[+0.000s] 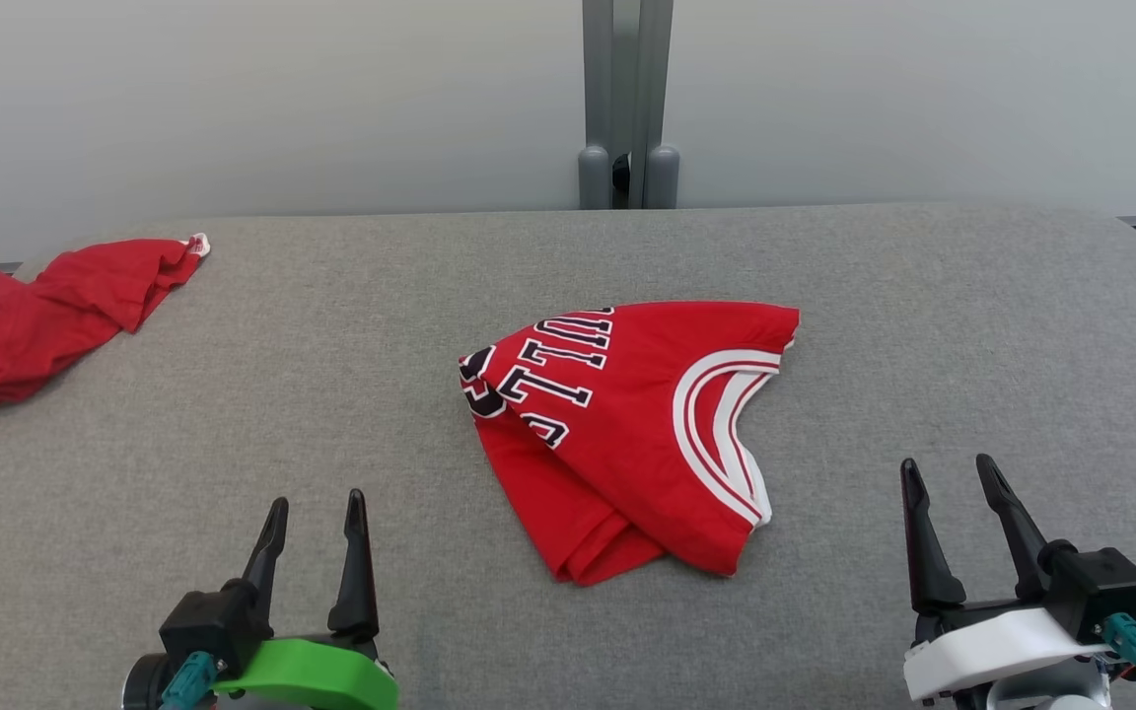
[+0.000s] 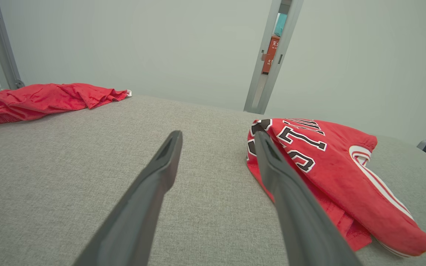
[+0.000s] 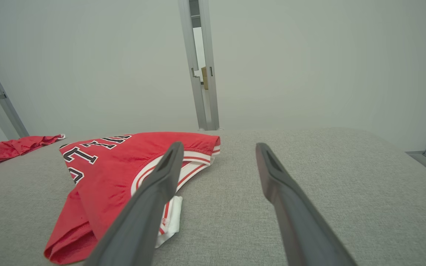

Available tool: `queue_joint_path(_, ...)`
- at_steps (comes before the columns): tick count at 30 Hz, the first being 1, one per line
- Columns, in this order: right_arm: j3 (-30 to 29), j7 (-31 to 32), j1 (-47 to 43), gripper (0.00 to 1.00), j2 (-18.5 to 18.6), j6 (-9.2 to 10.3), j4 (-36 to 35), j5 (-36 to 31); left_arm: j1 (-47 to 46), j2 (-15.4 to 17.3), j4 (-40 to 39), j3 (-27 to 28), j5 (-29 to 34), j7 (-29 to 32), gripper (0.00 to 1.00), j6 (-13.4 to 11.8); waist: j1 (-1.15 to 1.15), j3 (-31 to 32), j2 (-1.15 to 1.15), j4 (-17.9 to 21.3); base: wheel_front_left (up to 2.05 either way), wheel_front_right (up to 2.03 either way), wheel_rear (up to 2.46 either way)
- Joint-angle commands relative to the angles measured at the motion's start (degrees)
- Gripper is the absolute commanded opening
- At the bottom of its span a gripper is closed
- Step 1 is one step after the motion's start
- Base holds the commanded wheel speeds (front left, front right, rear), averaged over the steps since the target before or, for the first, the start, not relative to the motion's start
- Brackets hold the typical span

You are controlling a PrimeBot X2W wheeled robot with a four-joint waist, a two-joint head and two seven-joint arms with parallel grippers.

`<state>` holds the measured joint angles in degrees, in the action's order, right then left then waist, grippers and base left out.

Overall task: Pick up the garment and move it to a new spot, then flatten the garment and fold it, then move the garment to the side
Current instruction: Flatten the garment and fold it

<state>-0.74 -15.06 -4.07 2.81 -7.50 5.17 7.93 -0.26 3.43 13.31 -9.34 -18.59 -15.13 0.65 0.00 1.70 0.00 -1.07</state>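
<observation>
Grey woven fabric covers the desk [image 1: 233, 414], with a pale wall behind. A red garment [image 1: 647, 424] with white trim and black lettering lies loosely folded at the centre. The left tool [image 1: 318, 498] and right tool [image 1: 948, 461] sit nearer, either side of it, fingers spread, holding nothing. A crumpled red cloth [image 1: 26, 325] lies far left.
</observation>
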Motion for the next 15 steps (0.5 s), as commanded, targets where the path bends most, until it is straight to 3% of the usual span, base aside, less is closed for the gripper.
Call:
queue_joint_path(1,0.05,-0.18,0.18,1.0,0.15,0.02,0.13,0.21,0.89,0.01,0.13,0.27,0.15,-0.03,1.0,0.16,0.0,-0.09,0.0,-0.1,0.0,0.0,0.0)
queue_joint_path(15,3.37,-0.18,-0.19,1.0,0.14,0.02,1.81,0.16,-0.07,-0.22,0.16,0.25,1.92,-0.03,1.0,0.55,0.0,-1.67,0.0,-1.91,0.0,0.0,0.0)
